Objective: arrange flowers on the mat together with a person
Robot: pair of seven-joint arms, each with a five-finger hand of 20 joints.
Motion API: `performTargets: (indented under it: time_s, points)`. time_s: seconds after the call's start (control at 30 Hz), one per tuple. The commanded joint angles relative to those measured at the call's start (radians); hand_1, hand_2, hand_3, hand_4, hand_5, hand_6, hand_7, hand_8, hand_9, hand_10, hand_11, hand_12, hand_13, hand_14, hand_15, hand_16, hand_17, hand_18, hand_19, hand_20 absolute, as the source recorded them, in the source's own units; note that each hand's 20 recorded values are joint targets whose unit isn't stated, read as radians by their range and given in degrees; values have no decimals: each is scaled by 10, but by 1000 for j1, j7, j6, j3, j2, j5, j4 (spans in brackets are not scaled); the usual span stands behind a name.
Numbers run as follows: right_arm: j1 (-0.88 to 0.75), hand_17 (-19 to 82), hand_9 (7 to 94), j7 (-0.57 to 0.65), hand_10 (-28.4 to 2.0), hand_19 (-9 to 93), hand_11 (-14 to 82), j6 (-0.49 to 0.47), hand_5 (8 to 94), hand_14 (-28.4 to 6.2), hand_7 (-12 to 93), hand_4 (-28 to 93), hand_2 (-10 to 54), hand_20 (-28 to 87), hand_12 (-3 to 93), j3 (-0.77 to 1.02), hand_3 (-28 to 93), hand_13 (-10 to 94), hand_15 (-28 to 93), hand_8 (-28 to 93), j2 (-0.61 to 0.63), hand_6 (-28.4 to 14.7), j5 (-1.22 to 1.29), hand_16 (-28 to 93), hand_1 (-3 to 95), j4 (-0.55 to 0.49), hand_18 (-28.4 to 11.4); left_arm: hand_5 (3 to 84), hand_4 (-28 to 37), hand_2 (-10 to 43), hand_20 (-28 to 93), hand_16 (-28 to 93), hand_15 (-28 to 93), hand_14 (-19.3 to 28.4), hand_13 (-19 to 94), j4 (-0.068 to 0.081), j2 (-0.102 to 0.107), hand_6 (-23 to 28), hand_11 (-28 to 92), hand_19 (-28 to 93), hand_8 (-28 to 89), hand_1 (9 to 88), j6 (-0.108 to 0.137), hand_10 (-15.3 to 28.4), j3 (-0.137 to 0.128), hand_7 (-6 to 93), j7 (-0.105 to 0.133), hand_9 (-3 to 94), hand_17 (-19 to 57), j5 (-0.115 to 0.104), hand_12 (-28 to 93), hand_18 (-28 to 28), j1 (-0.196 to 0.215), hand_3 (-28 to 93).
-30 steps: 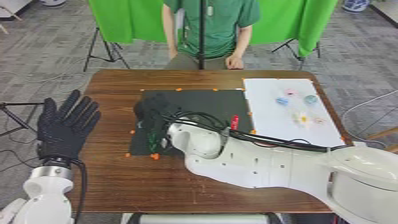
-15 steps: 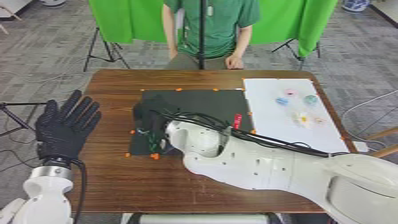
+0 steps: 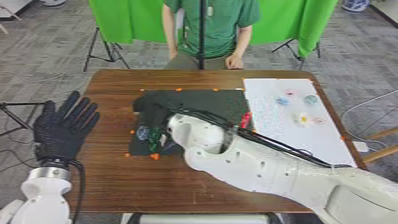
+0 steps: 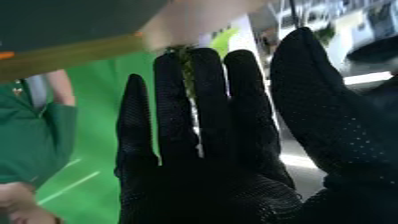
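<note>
Right robot hand [image 3: 155, 107] is open, fingers straight, over the left part of the dark mat [image 3: 222, 102]; in the right wrist view, greenery [image 4: 185, 65] shows between its fingers. A blue flower [image 3: 143, 132] lies on the mat near that hand. More flowers [image 3: 303, 119] lie on a white sheet [image 3: 275, 135]. Left robot hand [image 3: 60, 132] is open beside the counter [image 3: 124, 185].

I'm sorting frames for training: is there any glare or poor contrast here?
Head view: fairly even light, but the right hand nearly blends into the dark mat. Right wrist view: white glare streaks on either side of the thumb.
</note>
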Motion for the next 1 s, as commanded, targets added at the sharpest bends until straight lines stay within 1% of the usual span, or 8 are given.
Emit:
performTargets:
  time_s: [0.03,0.27,0.33,0.4,0.47,0.6,0.7,1.0]
  points:
    - [-172,90,481,-92,-100,495,135,-121,453,-117,257,-283,-95,64,156,285,814,343,283,-164,95,6,40,180,382,-184,-160,419,-283,194,107,-58,241,134,240,3,-20,73,160,285,-87,233,-22,140,-30,95,10,346,-50,1,85,124,36,638]
    - [-326,77,381,-190,-139,485,88,-130,353,-147,154,-241,41,65,157,521,765,283,242,-103,244,-36,360,171,266,-386,-165,418,-283,196,108,-58,231,129,240,-8,-20,73,158,283,-85,237,-44,139,-75,92,33,345,-50,24,85,124,60,620]
    - [-393,73,346,-216,-158,476,73,-103,311,-151,132,-234,63,65,160,604,750,258,226,-91,278,-47,462,172,253,-431,-164,418,-283,196,107,-58,227,128,240,-19,-20,73,158,281,-85,236,-48,140,-101,91,41,345,-49,24,85,124,86,620]
    - [-465,71,336,-178,-161,469,65,-56,300,-154,117,-228,79,66,163,680,737,249,215,-83,327,-49,540,173,238,-488,-164,417,-283,195,106,-58,226,127,240,-22,-19,73,158,280,-85,231,-45,140,-106,91,57,344,-49,16,86,123,96,624]
    - [-561,70,338,-173,-163,466,61,-54,309,-159,109,-221,86,69,164,791,729,249,209,-79,357,-47,622,175,226,-525,-165,417,-283,187,106,-57,226,126,240,-27,-19,73,156,278,-85,212,-36,140,-103,90,78,343,-48,8,85,123,99,652]
    - [-735,63,341,-207,-164,461,57,-60,318,-166,101,-214,93,72,162,992,720,240,197,-77,402,-48,789,176,209,-553,-167,417,-283,166,107,-57,224,125,240,-32,-18,73,156,276,-84,202,-46,139,-112,91,92,343,-47,5,87,122,105,680]
    - [-825,57,338,-273,-161,448,47,-49,320,-169,95,-211,96,70,159,1087,714,233,178,-75,431,-49,927,176,203,-547,-168,417,-283,164,107,-56,222,125,241,-43,-14,73,156,275,-84,204,-50,139,-134,91,107,344,-47,5,87,122,118,677]
    - [-1219,54,323,-308,-140,416,25,-63,294,-166,73,-209,101,76,164,1453,711,231,146,-63,436,-47,1068,199,186,-631,-167,416,-283,154,109,-55,221,124,241,-64,-11,73,154,273,-84,195,-67,141,-134,90,99,343,-46,24,88,122,116,691]
